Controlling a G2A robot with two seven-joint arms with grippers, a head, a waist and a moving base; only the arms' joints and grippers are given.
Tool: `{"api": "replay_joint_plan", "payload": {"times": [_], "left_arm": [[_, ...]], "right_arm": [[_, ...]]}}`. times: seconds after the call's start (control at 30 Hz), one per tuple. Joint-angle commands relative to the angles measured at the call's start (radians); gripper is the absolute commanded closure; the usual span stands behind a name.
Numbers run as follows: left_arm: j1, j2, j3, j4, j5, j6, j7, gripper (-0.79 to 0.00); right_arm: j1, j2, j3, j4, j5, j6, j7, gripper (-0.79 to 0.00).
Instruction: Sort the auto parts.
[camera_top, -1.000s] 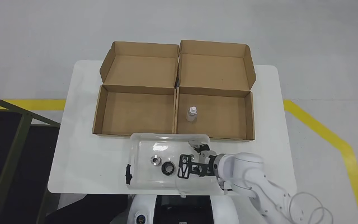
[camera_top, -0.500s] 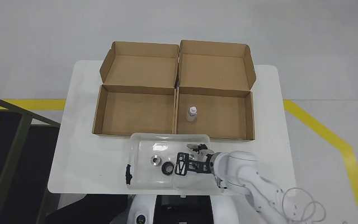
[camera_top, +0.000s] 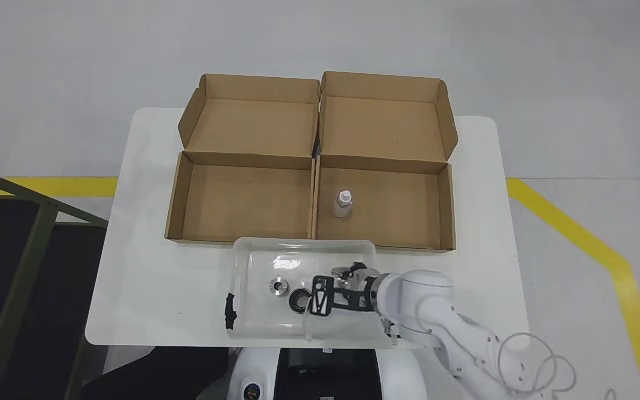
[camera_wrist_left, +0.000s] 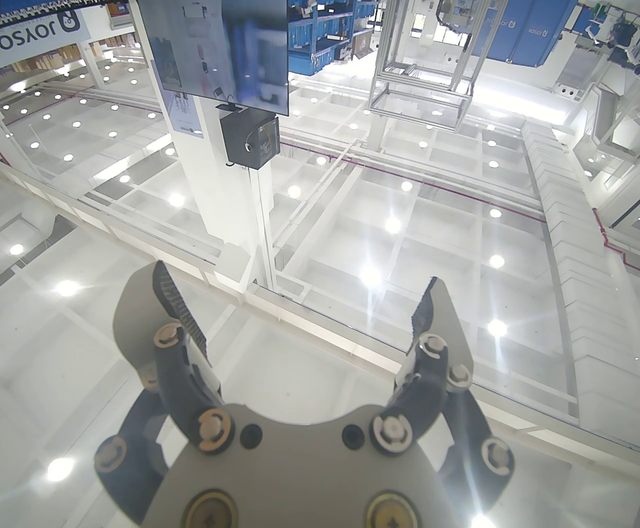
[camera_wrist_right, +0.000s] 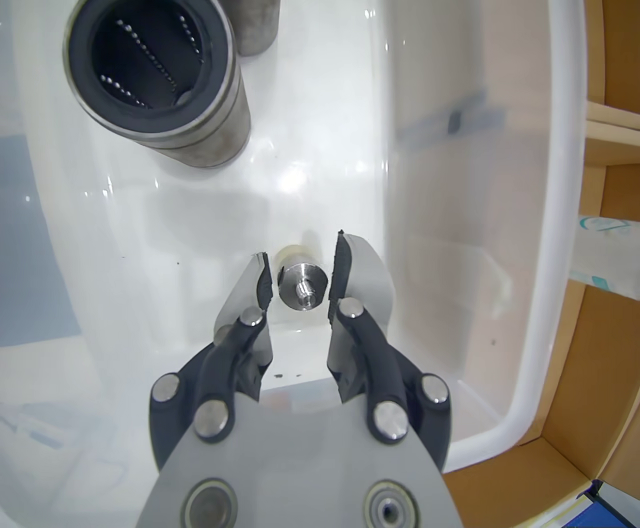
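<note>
My right gripper (camera_wrist_right: 301, 257) is low inside the clear plastic tray (camera_wrist_right: 560, 250), closing on a small silver metal part (camera_wrist_right: 302, 291) with a thin pin on its end. Just beyond the fingertips a steel linear bearing (camera_wrist_right: 155, 90) with a black bore stands on the tray floor. In the top view the right gripper (camera_top: 316, 296) lies near the tray's (camera_top: 240, 262) middle, beside the bearing (camera_top: 298, 299) and a silver ring part (camera_top: 272, 287). My left gripper (camera_wrist_left: 295, 285) points up at the ceiling, open, holding nothing.
Two open cardboard boxes stand behind the tray: the left box (camera_top: 245, 200) holds nothing, the right box (camera_top: 395, 205) holds a small white bottle (camera_top: 343, 203). A black piece (camera_top: 229, 310) sits at the tray's front left corner. White tabletop (camera_top: 140, 260) lies on either side.
The right gripper has slid leftward inside the tray, closer to the bearing. The boxes, bottle and ring part have not moved.
</note>
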Motion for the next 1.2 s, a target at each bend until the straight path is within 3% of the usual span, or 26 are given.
{"api": "replay_joint_plan", "payload": {"times": [0.0, 0.07, 0.6, 1.17], "left_arm": [[0.0, 0.0, 0.0, 0.0, 0.0, 0.0, 0.0, -0.785], [0.0, 0.0, 0.0, 0.0, 0.0, 0.0, 0.0, -0.785], [0.0, 0.0, 0.0, 0.0, 0.0, 0.0, 0.0, -0.785], [0.0, 0.0, 0.0, 0.0, 0.0, 0.0, 0.0, -0.785]], "right_arm": [[0.0, 0.0, -0.001, -0.004, 0.003, 0.0, -0.002, -0.065], [-0.001, 0.001, -0.001, -0.011, 0.006, 0.0, -0.005, 0.0], [-0.074, 0.022, 0.051, -0.22, -0.034, 0.008, -0.085, 0.0], [-0.144, 0.029, 0.217, -0.264, 0.265, 0.094, -0.593, 0.0]]}}
